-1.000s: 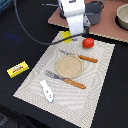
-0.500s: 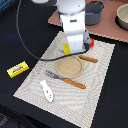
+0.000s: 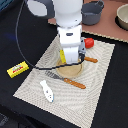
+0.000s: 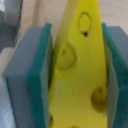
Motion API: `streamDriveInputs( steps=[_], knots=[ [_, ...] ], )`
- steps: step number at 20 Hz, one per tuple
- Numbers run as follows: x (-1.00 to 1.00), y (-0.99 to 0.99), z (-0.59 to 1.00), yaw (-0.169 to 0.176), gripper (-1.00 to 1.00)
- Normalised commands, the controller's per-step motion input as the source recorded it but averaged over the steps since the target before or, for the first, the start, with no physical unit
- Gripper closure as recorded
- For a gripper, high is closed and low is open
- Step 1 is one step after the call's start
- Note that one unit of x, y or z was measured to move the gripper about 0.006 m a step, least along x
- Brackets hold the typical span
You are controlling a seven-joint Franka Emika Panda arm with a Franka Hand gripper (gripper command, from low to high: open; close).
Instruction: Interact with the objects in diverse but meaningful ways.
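Cheese wedge (image 4: 80, 75) sits clamped between the gripper (image 4: 75, 80) pads, above the tan plate (image 3: 72, 71); red tomato (image 3: 88, 43) lies just beside.

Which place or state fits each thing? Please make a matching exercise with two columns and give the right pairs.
Things:
1. cheese wedge
2. tomato
3. flat yellow box
4. white fish piece

Places:
A. on the dark surface, off the mat
B. between the pads of the hand
C. on the mat, near its lower corner in the exterior view
D. on the mat, just at the exterior view's right of the arm

Pairs: 1-B, 2-D, 3-A, 4-C
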Motion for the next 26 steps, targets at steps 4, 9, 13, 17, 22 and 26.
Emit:
streamDriveInputs(
  steps=[4,9,13,17,22,26],
  knots=[
    [0.82,-0.18,0.18,-0.081,1.0],
    [0.69,-0.21,0.09,-0.077,1.0],
    [0.4,-0.16,-0.02,-0.032,-1.0],
    [0.35,-0.04,0.38,0.002,-1.0],
    [0.29,0.05,1.0,0.019,-1.0],
    [0.09,0.11,0.95,0.016,-1.0]
  ],
)
